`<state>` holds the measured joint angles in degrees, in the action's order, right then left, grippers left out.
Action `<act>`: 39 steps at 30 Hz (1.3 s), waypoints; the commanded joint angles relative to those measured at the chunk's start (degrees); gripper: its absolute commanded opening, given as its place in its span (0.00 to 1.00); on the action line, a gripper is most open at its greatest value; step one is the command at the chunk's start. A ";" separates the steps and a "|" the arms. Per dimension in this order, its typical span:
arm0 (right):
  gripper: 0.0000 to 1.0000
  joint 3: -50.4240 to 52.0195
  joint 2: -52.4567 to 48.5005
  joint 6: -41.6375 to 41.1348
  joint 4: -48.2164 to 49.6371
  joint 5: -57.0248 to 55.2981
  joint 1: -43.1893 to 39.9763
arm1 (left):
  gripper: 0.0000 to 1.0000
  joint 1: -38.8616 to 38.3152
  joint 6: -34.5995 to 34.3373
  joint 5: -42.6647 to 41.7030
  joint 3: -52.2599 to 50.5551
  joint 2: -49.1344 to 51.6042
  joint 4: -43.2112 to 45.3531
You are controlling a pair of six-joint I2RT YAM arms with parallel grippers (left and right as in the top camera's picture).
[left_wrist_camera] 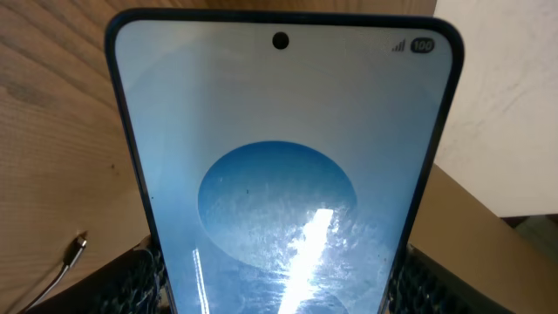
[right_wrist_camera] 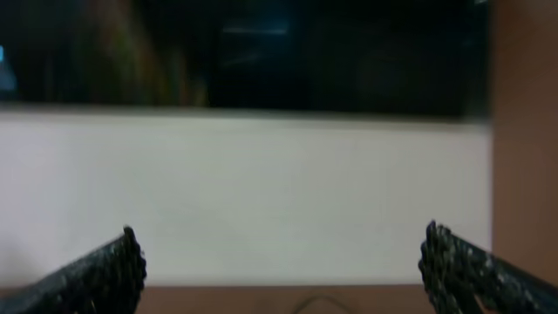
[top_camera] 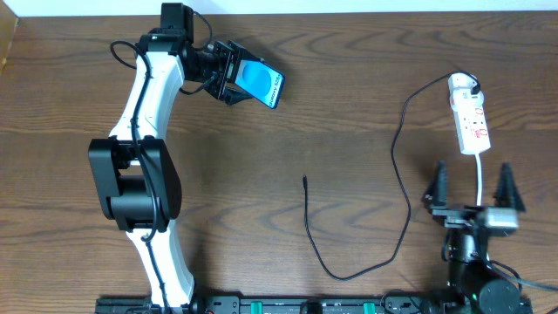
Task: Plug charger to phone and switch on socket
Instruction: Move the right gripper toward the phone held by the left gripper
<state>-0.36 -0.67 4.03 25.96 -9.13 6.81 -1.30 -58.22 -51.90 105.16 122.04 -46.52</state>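
My left gripper (top_camera: 232, 74) is shut on the phone (top_camera: 261, 84) and holds it tilted above the table at the back left. In the left wrist view the blue screen (left_wrist_camera: 283, 174) fills the frame between my fingers. The black charger cable (top_camera: 399, 148) runs from its white adapter, plugged into the socket (top_camera: 468, 113) at the back right, in a loop down to its plug tip (top_camera: 305, 180) at mid table. The tip also shows in the left wrist view (left_wrist_camera: 79, 243). My right gripper (top_camera: 473, 181) is open and empty, raised near the front right, in front of the socket.
The socket's white cord (top_camera: 480, 174) runs toward the right arm's base. A white wall (right_wrist_camera: 261, 192) faces the right wrist camera. The table's back edge (top_camera: 349, 14) lies just behind the phone.
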 commanded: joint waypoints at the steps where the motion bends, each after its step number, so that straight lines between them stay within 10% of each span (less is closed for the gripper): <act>1: 0.99 -0.44 0.28 0.33 2.38 -4.50 0.35 | 0.07 -0.09 0.74 -0.74 1.42 -1.40 0.68; 16: 0.99 -39.85 -29.03 -8.41 -30.80 -2.43 0.35 | 0.08 -0.09 0.74 -0.74 1.42 -1.40 2.14; 28: 0.99 -78.73 -77.61 -8.07 -65.33 34.86 0.39 | 0.08 -0.09 0.70 -0.72 1.42 -1.40 2.14; 39: 0.99 -81.48 -104.17 -22.84 -52.33 52.26 0.55 | 0.07 -0.11 -2.32 3.65 1.42 -1.40 1.81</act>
<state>-80.64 -102.69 -11.70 -28.08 35.73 6.83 -1.30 -58.74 -49.89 105.16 122.04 -44.75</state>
